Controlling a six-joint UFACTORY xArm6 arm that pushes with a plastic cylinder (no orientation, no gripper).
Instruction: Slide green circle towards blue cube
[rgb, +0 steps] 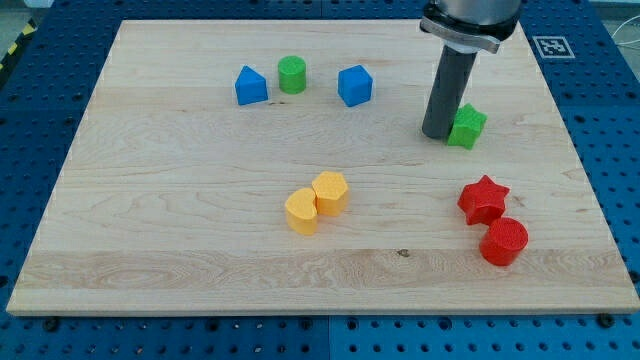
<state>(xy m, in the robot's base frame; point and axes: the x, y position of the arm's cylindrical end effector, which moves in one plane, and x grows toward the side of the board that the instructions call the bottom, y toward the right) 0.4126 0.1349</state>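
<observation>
The green circle (292, 74), a short cylinder, stands near the view's top between two blue blocks. The blue cube (354, 85) is just to its right, with a small gap. A blue house-shaped block (250, 86) is just to its left. My tip (437, 135) rests on the board at the view's right, far from the green circle and to the right of the blue cube. It touches the left side of a green star-like block (467, 127).
Two yellow blocks (316, 202) sit side by side at the middle bottom. A red star (484, 199) and a red cylinder (504, 241) lie at the lower right. The wooden board (150, 220) ends at blue pegboard on all sides.
</observation>
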